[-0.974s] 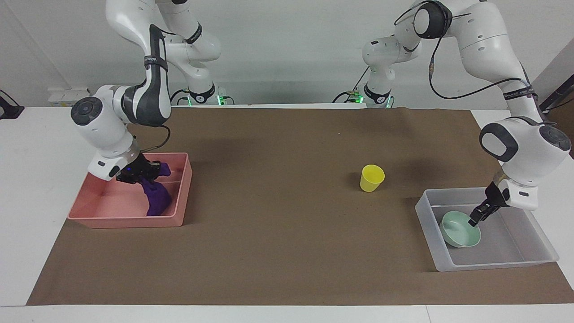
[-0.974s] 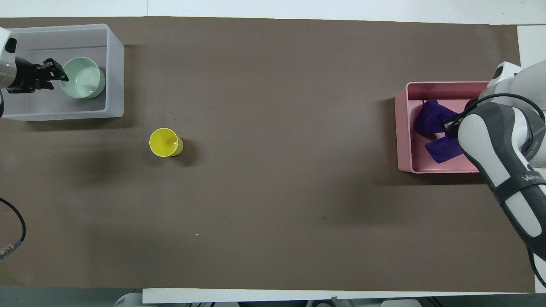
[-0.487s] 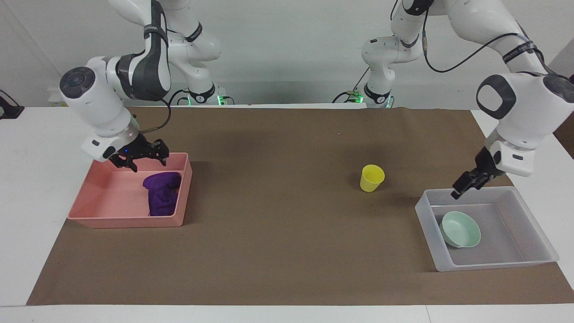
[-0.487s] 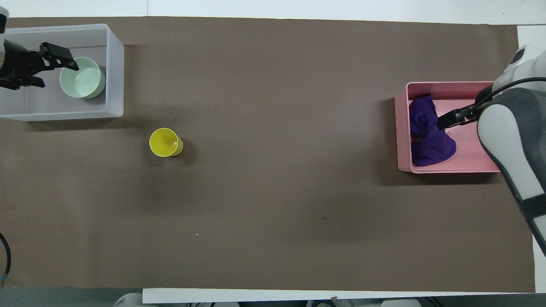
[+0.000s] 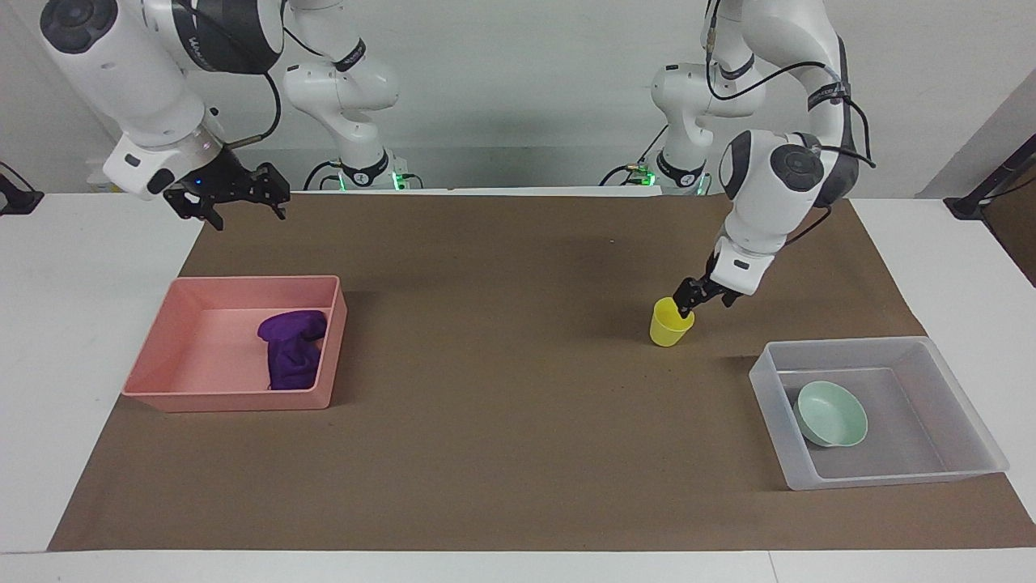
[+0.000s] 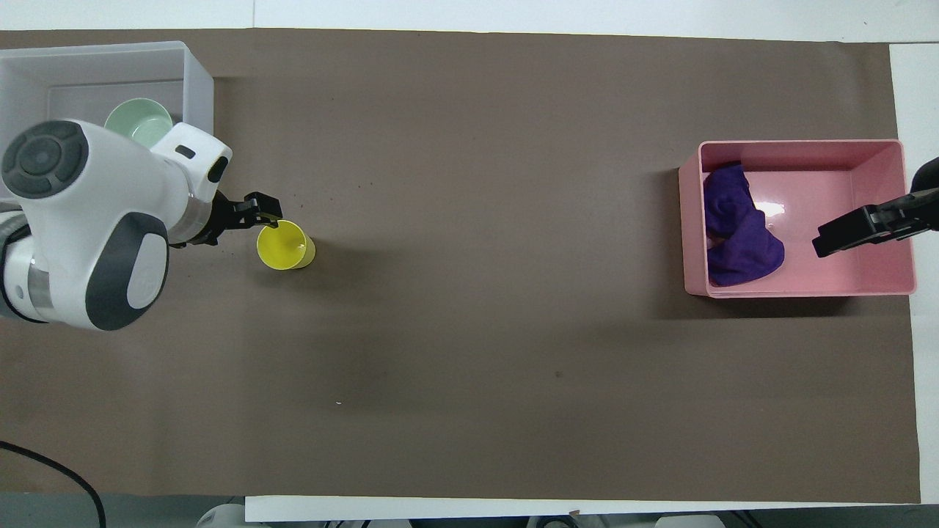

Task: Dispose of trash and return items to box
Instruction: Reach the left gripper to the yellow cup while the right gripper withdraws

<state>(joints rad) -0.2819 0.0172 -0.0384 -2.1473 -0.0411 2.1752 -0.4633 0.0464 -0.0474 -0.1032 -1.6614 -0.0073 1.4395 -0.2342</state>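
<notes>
Cup retrieval in hand: left hand (image 5: pixel 689 305), fingers apart, sits at the rim of the small yellow plastic cup (image 5: pixel 671 322), upright on the desk (image 5: pixel 518 453) beside the translucent whitish plastic box (image 5: pixel 767 374). Next, judged: close, lift, carry over. Right hand (image 5: pixel 243 194) waits spread; purple cloth wad (image 5: pixel 291 356) lies in pink bin (image 5: pixel 227 398).

**A robot lab test bench**

This is a robotics lab. Two white Franka arms are bolted at the twelve o'clock edge of a white desk (image 5: pixel 48 340), green status lights glowing at their bases and cables trailing off them. A brown paper sheet (image 5: pixel 502 421) covers the work surface. The walls are bare and pale, with no household furnishing anywhere.
</notes>
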